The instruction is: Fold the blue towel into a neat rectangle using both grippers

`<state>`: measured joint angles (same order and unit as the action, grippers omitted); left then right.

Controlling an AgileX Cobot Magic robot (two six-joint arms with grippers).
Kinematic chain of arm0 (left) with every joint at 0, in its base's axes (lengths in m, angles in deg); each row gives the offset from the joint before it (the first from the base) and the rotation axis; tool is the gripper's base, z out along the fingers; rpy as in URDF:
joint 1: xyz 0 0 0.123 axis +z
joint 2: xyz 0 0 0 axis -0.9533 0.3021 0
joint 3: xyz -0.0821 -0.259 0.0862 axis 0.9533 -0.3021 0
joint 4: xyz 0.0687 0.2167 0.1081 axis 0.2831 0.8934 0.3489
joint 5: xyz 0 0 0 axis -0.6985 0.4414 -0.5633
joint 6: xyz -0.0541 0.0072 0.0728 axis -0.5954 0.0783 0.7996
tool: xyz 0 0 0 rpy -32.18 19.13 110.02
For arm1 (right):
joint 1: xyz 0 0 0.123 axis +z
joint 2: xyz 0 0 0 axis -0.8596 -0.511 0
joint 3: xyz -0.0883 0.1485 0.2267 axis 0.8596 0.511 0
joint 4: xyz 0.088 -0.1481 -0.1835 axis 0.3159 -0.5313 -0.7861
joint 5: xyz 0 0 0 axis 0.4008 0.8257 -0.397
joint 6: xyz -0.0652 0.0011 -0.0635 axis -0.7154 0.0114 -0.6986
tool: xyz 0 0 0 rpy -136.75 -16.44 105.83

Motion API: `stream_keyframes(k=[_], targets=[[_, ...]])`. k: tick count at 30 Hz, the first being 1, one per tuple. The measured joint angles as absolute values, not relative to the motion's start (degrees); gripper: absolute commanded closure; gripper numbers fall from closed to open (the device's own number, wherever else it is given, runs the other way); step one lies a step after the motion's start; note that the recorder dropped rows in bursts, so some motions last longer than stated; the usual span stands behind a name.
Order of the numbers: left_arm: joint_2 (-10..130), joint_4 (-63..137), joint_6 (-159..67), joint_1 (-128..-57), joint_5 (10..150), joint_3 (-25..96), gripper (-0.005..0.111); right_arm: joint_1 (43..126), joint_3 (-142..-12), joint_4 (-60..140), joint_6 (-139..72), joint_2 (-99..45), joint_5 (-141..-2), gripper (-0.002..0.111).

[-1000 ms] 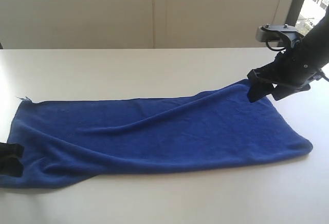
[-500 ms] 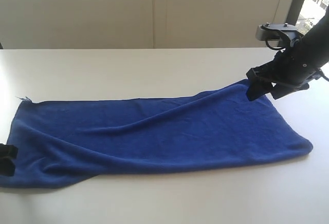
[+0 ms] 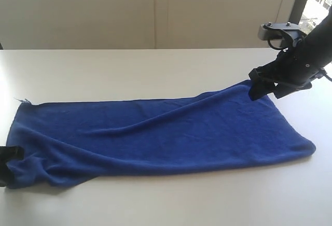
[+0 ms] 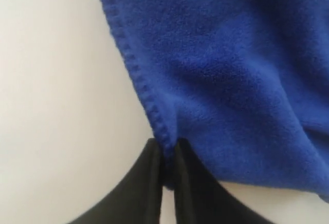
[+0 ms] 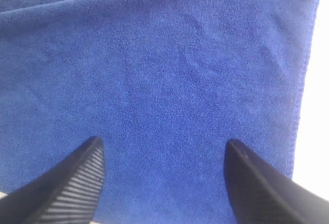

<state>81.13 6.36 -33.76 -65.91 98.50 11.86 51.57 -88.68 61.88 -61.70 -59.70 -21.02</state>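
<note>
Where the blue towel [image 3: 155,132] lies: spread out long and mostly flat on a pale table [image 3: 155,65], in a single layer, with soft ripples running along its length. It is not yet folded.
Feel of the towel: likely light, soft, floppy terry. It should sag and trail when lifted, and cling a little to the table instead of sliding cleanly.
Left gripper [image 4: 168,154]: at the towel's left short end, at the corner nearer the camera. Its two black fingers are pinched together on the stitched hem, and the cloth bunches slightly there.
Right gripper [image 3: 265,88]: at the towel's opposite end, at the far corner. Its fingers stand wide apart over the cloth, holding nothing. Whether the tips touch the towel I cannot tell.
Where to take hold: probably at the corners, on the stitched hem, where the cloth is thicker. A grip mid-towel would likely only gather a fold.
Risk: a thin pinch on the hem could slip as the hanging cloth pulls.
</note>
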Motion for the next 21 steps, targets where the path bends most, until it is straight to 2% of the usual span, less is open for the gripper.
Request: stream_keyframes(k=[8, 12, 14, 16, 21], targets=[[81.21, -3.79, -33.76, -65.91, 104.51, 20.18, 0.107, 51.57, -88.68, 61.88, -61.70, -59.70, -21.10, 0.046], [81.21, -6.30, -33.76, -65.91, 101.46, 25.79, 0.107, 51.57, -88.68, 61.88, -61.70, -59.70, -21.10, 0.046], [81.21, -6.78, -33.14, -65.91, 98.66, 27.35, 0.103, 51.57, -88.68, 61.88, -61.70, -59.70, -21.10, 0.046], [81.25, -6.88, -31.32, -65.91, 96.14, 28.33, 0.093, 51.57, -88.68, 61.88, -61.70, -59.70, -21.27, 0.046], [83.52, -6.92, -28.38, -65.91, 95.53, 28.89, 0.053, 51.57, -88.68, 61.88, -61.81, -59.96, -21.30, 0.046]])
